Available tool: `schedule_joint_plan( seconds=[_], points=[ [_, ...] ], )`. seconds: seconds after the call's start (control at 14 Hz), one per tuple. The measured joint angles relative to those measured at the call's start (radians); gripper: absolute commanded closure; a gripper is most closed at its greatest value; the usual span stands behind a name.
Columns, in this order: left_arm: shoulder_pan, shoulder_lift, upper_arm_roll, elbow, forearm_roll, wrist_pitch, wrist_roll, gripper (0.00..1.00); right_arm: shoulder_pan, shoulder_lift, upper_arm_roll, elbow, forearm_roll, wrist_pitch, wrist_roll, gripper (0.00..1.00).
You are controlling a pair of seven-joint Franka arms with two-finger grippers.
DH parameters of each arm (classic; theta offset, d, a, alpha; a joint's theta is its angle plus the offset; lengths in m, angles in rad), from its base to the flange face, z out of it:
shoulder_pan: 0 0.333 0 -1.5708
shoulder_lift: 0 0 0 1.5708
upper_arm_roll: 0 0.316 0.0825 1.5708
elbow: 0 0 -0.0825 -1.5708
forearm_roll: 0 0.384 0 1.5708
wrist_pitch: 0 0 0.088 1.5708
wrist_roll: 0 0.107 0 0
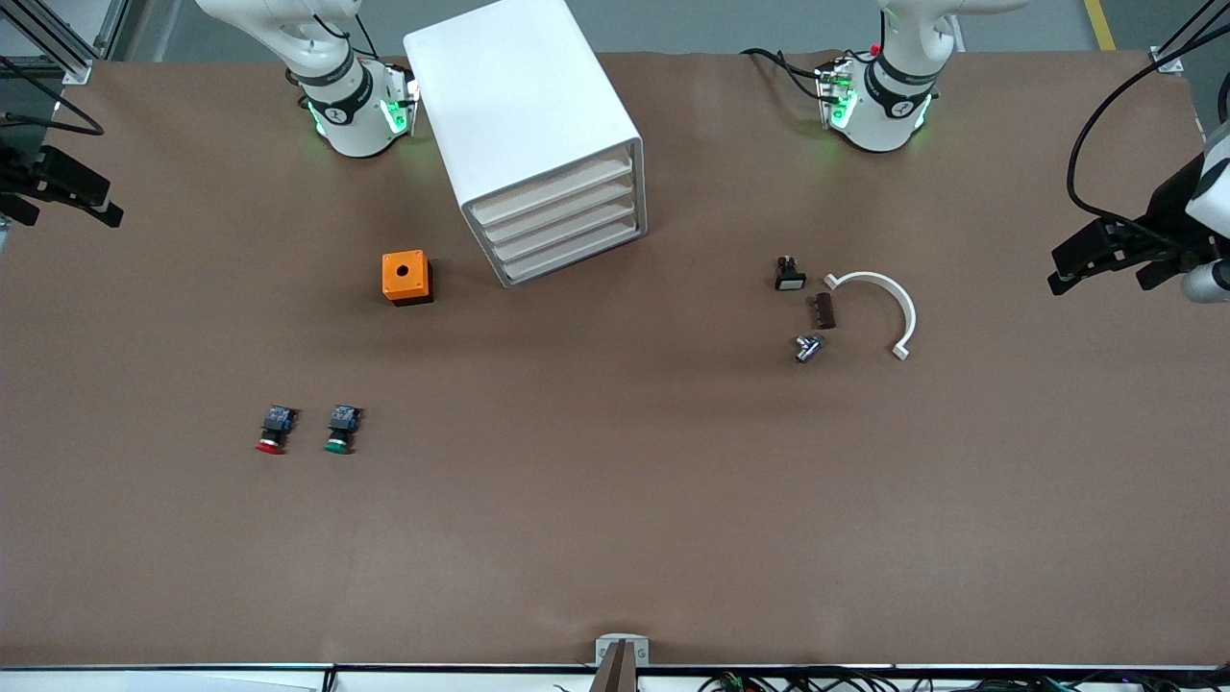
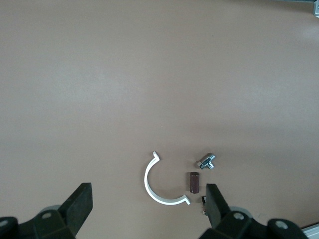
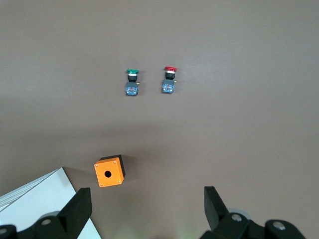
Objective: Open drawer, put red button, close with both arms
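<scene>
Hovering wide open, empty: left gripper (image 2: 147, 211), right gripper (image 3: 147, 211)

Robotics lab or test cell, not a home. Big desk (image 1: 615, 538) under brown matting, two white robot arm bases (image 1: 351, 106) (image 1: 879, 101) bolted along one edge with green status lights. Aluminium framing (image 1: 58, 38) at the corner, grey floor with a yellow line (image 1: 1100, 24), loose cables (image 1: 769, 680) along the desk edge. Small industrial parts laid out: push buttons (image 1: 273, 429), orange switch box (image 1: 405, 278), white pipe clip (image 1: 879, 308).
</scene>
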Motion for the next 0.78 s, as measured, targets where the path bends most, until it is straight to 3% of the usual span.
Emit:
schedule_joint_plan(
  seconds=[0.5,0.78],
  points=[
    [0.005,0.009,0.001,-0.001,0.0,0.0,0.0,0.0,0.0,0.0,0.0,0.0,0.0,0.0,0.0,0.0],
    [0.005,0.074,0.0,-0.001,-0.029,0.003,-0.037,0.0,0.0,0.0,0.0,0.0,0.0,0.001,0.0,0.0]
  ],
)
